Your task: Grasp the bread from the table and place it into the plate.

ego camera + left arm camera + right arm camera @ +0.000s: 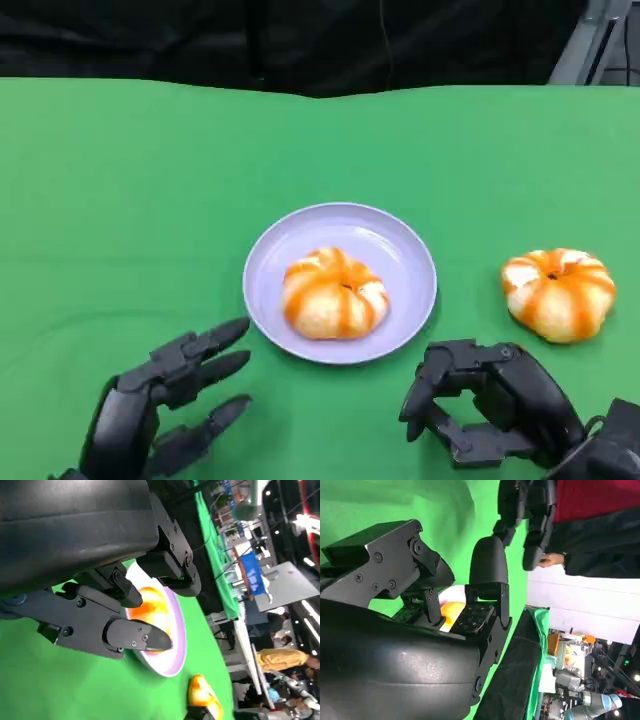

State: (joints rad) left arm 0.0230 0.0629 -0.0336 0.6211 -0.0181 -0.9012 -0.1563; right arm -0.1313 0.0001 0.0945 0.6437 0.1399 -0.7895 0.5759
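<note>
1. One bread bun (334,293) sits in your lavender plate (400,250); a second bun (558,293) lies on the green surface (120,200), right of it.
2. Your left hand (165,405) has fingers apart, holding nothing.
3. Your right hand (490,400) has fingers curled, holding nothing.

Head view: aimed downward at the green table (120,200) from above.
Wrist views: set close behind each hand, rolled sideways.
Shared: the plate (400,250) (177,645).

The plate (410,262) looks smooth and slightly glossy (plastic, perhaps); the table cover (120,200) is matt green cloth.
</note>
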